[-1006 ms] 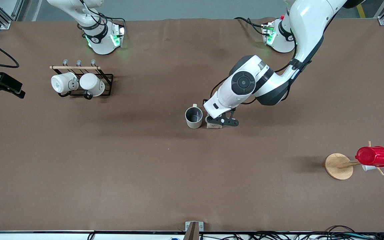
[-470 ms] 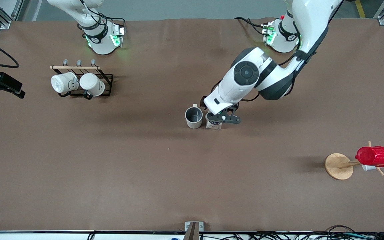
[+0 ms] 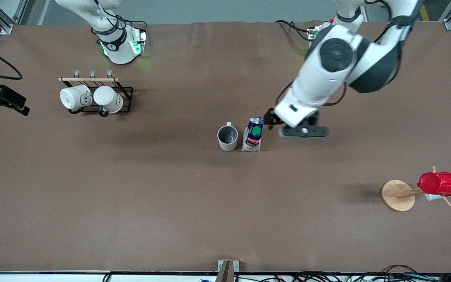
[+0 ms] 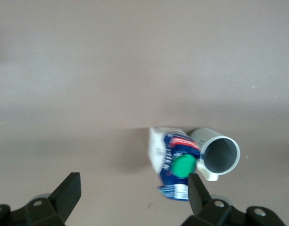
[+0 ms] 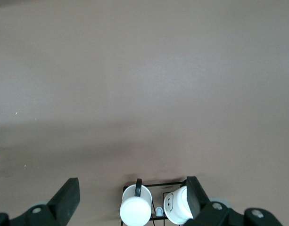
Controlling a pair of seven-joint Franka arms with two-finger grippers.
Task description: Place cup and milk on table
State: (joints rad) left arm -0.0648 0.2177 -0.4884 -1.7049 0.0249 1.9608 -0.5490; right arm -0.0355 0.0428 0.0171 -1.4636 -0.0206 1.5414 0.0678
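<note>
Ceramic cup [image 3: 227,138] beside upright gable-top milk [image 3: 253,135] on matte table [image 3: 170,196]; left gripper [image 4: 132,200], right gripper [image 5: 132,197] fingers apart, empty.

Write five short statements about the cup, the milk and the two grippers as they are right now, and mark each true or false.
1. The milk stands upright on the table. True.
2. The left gripper is shut on the milk. False: it is open, empty, and off to the carton's side toward the left arm's end.
3. The cup lies tipped on its side. False: it stands upright, mouth up, right beside the milk.
4. The right gripper is open and holds nothing. True.
5. The red cup stands next to the milk. False: it hangs on a wooden stand near the left arm's end.
</note>
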